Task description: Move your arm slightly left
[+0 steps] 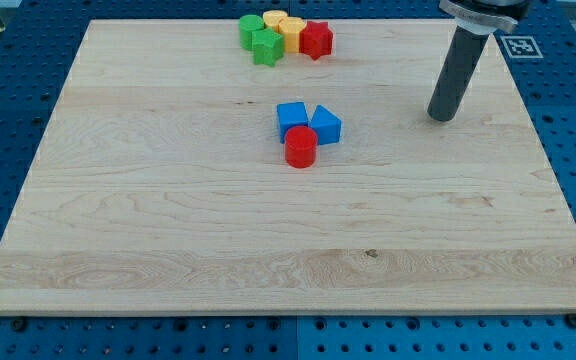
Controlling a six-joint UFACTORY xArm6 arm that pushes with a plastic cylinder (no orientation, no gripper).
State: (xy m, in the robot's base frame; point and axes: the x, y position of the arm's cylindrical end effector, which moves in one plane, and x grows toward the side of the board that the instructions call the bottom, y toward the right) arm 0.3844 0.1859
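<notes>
My tip [441, 117] rests on the wooden board [168, 220] at the view's right, well to the right of the middle cluster. That cluster holds a blue cube [291, 117], a blue triangular block [325, 124] and a red cylinder [301, 147], all touching. At the view's top sit a green cylinder [251, 29], a green star-like block [266, 47], a yellow cylinder [275, 21], a yellow block [293, 33] and a red star [316, 40], packed together. The tip touches no block.
The board lies on a blue perforated table [8, 120]. A fiducial marker [518, 46] lies off the board's top right corner. The rod's mount [483, 12] is at the view's top right.
</notes>
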